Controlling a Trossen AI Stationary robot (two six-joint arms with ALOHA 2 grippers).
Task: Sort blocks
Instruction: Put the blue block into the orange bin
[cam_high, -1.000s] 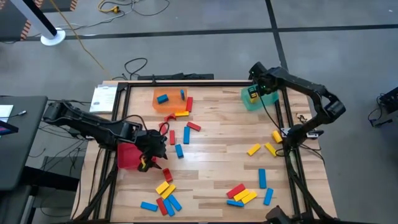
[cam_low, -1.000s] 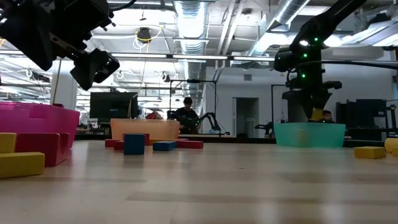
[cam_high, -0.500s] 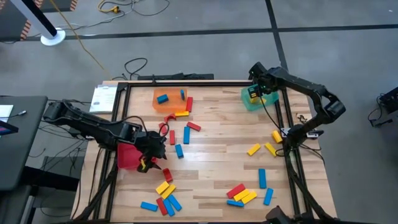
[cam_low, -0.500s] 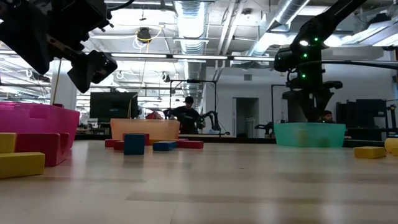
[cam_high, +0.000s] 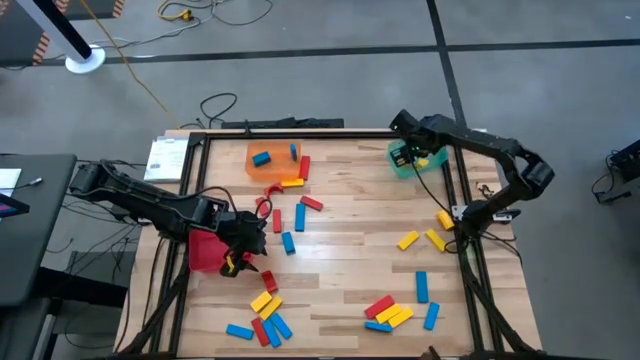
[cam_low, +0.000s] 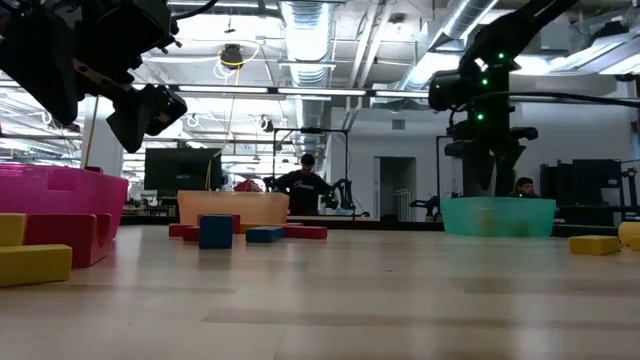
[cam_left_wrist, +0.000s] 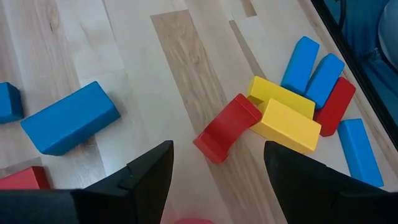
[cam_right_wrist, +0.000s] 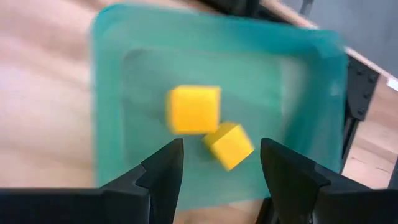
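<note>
Red, blue and yellow blocks lie scattered on the wooden table. My right gripper (cam_right_wrist: 221, 180) hangs open over the green bin (cam_right_wrist: 118, 93) at the far right. Two yellow blocks (cam_right_wrist: 194, 109) lie on that bin's floor below the fingers. My left gripper (cam_left_wrist: 217, 186) is open above the table, beside the red bin (cam_high: 203, 252) at the left. Below it a red block (cam_left_wrist: 225, 127) leans on a yellow block (cam_left_wrist: 285, 118) in a small pile with blue blocks (cam_left_wrist: 314, 65). Nothing is between either pair of fingers.
An orange bin (cam_high: 268, 162) at the far middle holds two blue blocks. Loose blocks lie in clusters at the near left (cam_high: 265, 315), near right (cam_high: 390, 312), right (cam_high: 428, 238) and middle (cam_high: 290, 225). A black frame (cam_high: 462, 230) runs along the table's edges.
My right gripper has shifted a little toward the table's left edge while staying over the green bin. My left arm has kept still.
</note>
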